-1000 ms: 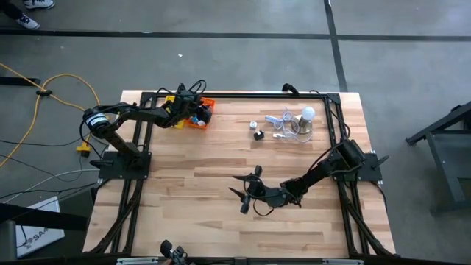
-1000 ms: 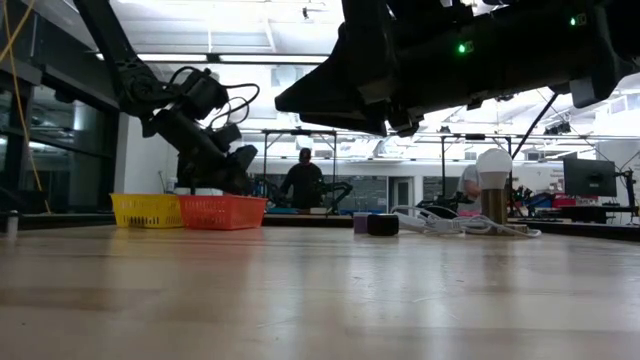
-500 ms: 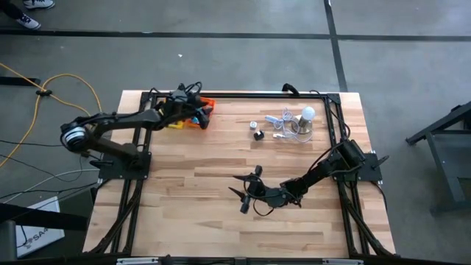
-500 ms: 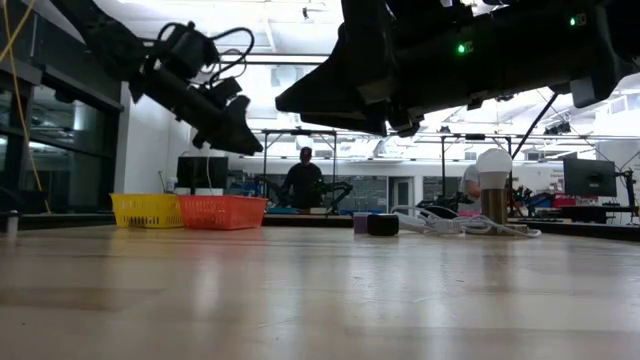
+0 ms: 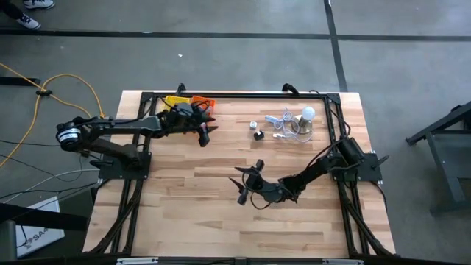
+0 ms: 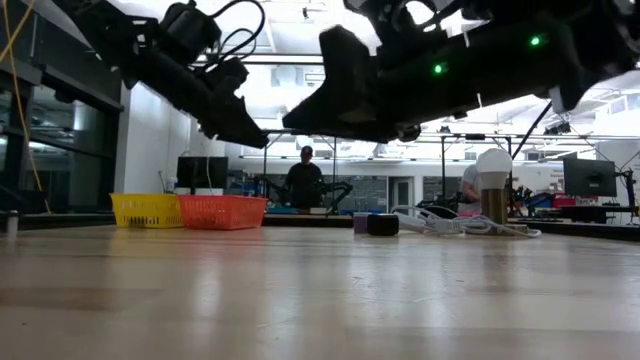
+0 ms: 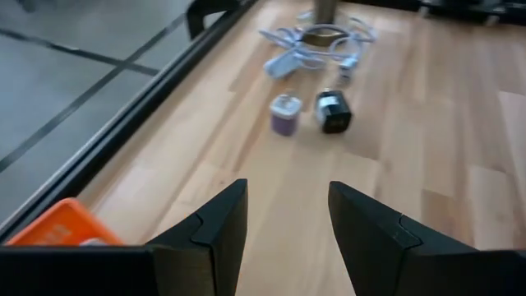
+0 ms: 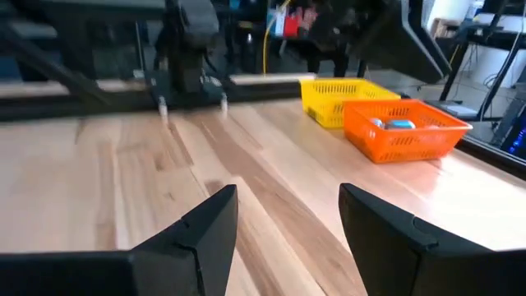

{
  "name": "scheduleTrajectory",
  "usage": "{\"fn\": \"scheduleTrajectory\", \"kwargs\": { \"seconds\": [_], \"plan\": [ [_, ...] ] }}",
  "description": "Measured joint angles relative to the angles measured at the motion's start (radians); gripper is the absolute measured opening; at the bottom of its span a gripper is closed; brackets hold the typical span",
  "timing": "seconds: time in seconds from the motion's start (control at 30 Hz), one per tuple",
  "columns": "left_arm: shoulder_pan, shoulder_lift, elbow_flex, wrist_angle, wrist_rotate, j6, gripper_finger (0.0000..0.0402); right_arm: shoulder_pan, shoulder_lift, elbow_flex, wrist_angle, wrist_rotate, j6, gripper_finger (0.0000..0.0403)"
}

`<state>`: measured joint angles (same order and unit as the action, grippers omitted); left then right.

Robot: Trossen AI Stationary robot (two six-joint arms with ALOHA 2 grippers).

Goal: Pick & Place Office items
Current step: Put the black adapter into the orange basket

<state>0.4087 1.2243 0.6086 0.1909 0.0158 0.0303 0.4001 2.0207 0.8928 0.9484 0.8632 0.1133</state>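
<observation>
Left gripper (image 5: pixel 209 129): fingers parted, empty, above the table.
Office items: purple piece (image 7: pixel 286 114) and black piece (image 7: pixel 333 111) ahead of it, side by side.
Right gripper (image 5: pixel 245 185): parted, empty.

Both arms are dark, near-black jointed links with loose black cables looped along them; the right arm shows small green lights, and each wrist ends in two black, angular, wedge-shaped fingers (image 7: pixel 222 222)
</observation>
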Motion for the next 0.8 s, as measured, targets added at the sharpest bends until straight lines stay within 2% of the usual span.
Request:
{"fn": "scheduleTrajectory", "kwargs": {
  "seconds": [0.1,0.33,0.43,0.6,0.8],
  "plan": [
    [-0.034,0.0,0.0,0.0,-0.001,0.0,0.0166,-0.024,-0.06,-0.001,-0.149,-0.009,0.059,0.0199],
    [-0.093,-0.049,0.0,-0.009,-0.002,0.014,0.0166,-0.063,-0.287,0.0,-0.817,0.012,0.387,0.0199],
    [-0.116,-0.085,0.0,-0.031,-0.002,0.026,0.0166,-0.069,-0.356,0.0,-1.044,0.03,0.468,0.0199],
    [-0.148,-0.127,0.0,-0.078,-0.002,0.025,0.0166,-0.092,-0.449,-0.001,-1.291,-0.023,0.473,0.0199],
    [-0.177,-0.129,0.0,-0.082,-0.002,0.023,0.0166,-0.211,-0.534,0.0,-1.383,-0.268,0.273,0.0199]
  ]
}}
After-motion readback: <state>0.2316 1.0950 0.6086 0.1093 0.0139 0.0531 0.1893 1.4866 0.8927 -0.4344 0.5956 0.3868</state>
